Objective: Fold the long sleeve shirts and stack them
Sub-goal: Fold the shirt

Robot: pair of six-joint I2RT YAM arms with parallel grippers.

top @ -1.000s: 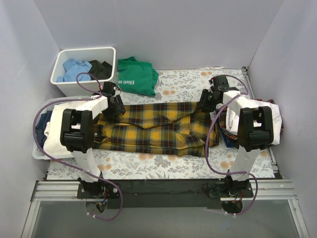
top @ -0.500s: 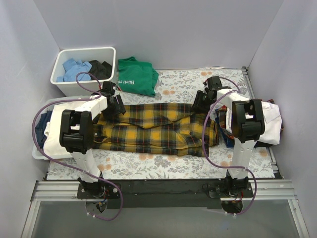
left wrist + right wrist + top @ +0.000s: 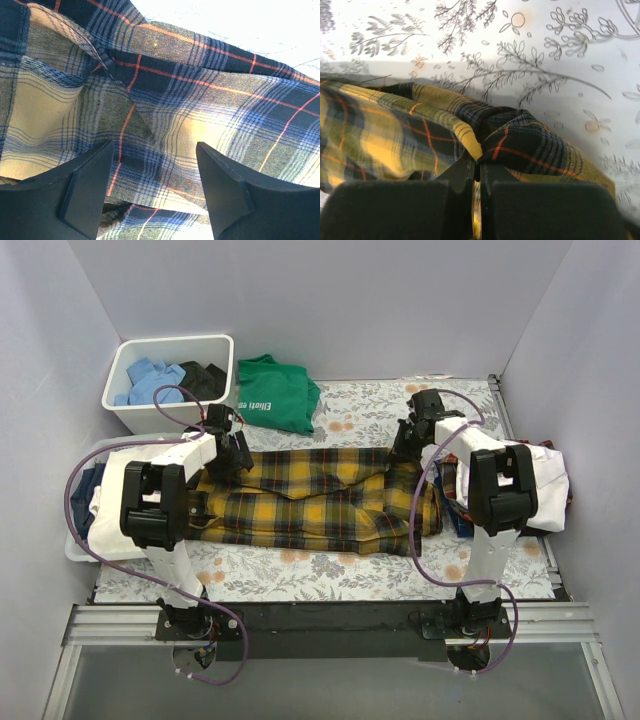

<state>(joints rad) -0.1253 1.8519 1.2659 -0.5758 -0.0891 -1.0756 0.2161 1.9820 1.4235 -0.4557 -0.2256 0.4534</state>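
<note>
- Plaid shirt (image 3: 320,498): yellow and black, lies spread lengthwise across the middle of the mat (image 3: 370,405), partly folded, cloth rumpled.
- Right gripper (image 3: 476,162): at the shirt's far corner toward the mat's right end. Fingers are closed together and pinch a raised fold of the plaid cloth. Bare mat shows just beyond the fold.
- Left gripper (image 3: 154,147): over the shirt toward the mat's left end. Jaws stand wide apart with nothing clamped; plaid cloth fills the gap beneath. Contact with the cloth cannot be told.
- White shirt (image 3: 553,465): bunched off the mat's right edge, partly hidden by the right arm.
- Green T-shirt (image 3: 275,390): on the mat's far edge, left of centre, apart from the plaid shirt.
</note>
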